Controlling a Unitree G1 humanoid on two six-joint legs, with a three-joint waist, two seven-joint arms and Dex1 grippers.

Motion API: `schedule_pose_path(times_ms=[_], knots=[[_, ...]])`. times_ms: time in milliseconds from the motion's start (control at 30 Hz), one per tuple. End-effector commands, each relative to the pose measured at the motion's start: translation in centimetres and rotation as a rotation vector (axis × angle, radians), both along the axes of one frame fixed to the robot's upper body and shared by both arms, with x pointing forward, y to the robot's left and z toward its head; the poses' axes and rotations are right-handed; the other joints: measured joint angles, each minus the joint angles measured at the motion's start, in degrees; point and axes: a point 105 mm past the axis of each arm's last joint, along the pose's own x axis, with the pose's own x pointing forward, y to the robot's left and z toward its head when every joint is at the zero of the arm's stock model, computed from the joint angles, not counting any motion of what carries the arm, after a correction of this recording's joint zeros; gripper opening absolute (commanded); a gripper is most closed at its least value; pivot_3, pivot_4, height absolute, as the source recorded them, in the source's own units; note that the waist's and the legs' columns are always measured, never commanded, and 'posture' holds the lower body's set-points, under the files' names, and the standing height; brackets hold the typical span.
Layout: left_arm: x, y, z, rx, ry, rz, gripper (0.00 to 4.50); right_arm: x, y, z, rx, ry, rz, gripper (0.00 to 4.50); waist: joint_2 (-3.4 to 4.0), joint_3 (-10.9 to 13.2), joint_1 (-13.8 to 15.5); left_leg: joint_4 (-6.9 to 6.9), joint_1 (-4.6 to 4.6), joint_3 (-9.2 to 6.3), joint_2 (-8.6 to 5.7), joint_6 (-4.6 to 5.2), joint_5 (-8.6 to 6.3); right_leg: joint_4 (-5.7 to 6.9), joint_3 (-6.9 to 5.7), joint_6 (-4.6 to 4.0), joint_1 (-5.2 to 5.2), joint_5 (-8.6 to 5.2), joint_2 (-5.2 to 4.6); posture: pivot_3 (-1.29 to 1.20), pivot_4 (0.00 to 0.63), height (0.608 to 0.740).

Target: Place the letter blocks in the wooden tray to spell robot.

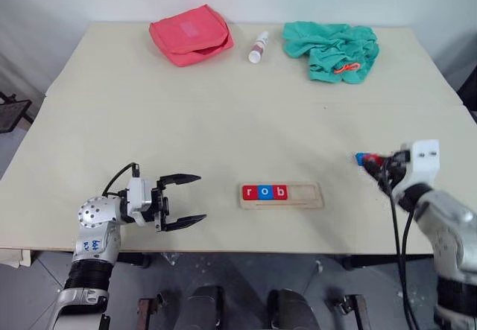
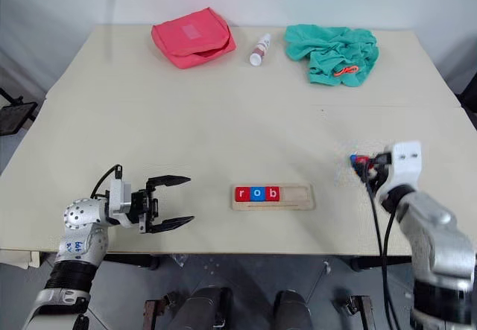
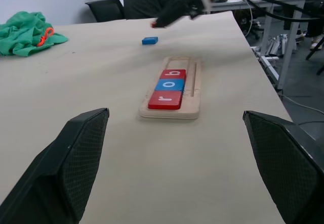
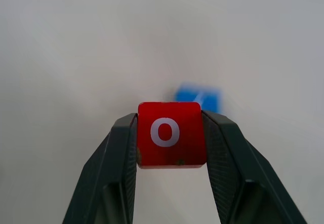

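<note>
Wooden tray point(image 1: 282, 195): one, near the table's front edge, long axis running left to right.

Tiles in tray: three, touching in a row at its left end, namely red r point(image 1: 250, 192), blue o point(image 1: 264, 192), red b point(image 1: 279, 192). The right part of the groove is bare, with room for the two missing letters.

Red o tile point(image 4: 171, 134): one, pinched flat between the two fingers of the right gripper point(image 4: 171, 148), off the table, well to the right of the tray.

Blue tile point(image 3: 150, 40): one, lying loose on the table just beyond that gripper; letter not readable, by elimination probably t.

Key relation: the next free slot, just right of the b, lies to the left of the right gripper, which is the nearer arm to that end.

Left gripper point(image 1: 182, 200): fingers spread wide, holding nothing, left of the tray, pointing at it.

Far of the tray: one red pouch point(image 1: 191, 34), one small bottle point(image 1: 258, 48), one green cloth point(image 1: 332, 50).
</note>
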Motion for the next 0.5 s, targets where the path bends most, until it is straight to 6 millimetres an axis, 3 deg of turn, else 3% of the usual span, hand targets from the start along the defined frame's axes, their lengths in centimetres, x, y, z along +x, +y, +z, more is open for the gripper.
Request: schedule_pose_path(times_ms=[33, 167, 300, 500], knots=[[-0.2, 0.4, 0.4, -0.006, -0.016, -0.005, 4.50, -1.7, 0.2, 1.6, -0.008, -0.059, -0.045, 1.46, 0.01, 0.00, -0.03, 0.02, 0.03, 0.06, -0.01, 0.03, 0.02, 0.00, 0.08, 0.00, 0.00, 0.00, 0.00, 0.00, 0.150, 0.740], [-0.1, 0.3, 0.4, -0.004, -0.016, -0.011, 4.50, -2.8, 1.3, 0.0, 0.030, -0.008, -0.044, 1.46, 0.00, -0.01, -0.18, -0.04, 0.17, 0.07, 0.02, 0.00, 0.04, 0.03, 0.14, 0.00, 0.05, 0.00, 0.03, 0.00, 0.150, 0.740], [-0.1, 0.1, 0.5, -0.008, -0.020, -0.016, 4.50, -2.7, 1.6, -0.4, 0.058, -0.009, -0.056, 1.46, 0.00, -0.01, -0.43, -0.07, 0.19, 0.10, 0.00, 0.00, 0.04, 0.03, 0.18, 0.00, 0.05, 0.00, 0.03, 0.00, 0.150, 0.740], [-0.2, 0.0, 0.3, -0.013, -0.021, -0.012, 4.50, -1.9, 1.5, -0.4, 0.068, -0.032, -0.071, 3.50, 0.00, -0.01, -0.49, -0.08, 0.22, 0.10, 0.01, 0.00, 0.04, 0.04, 0.20, 0.00, 0.05, 0.00, 0.03, 0.00, 0.150, 0.740]])
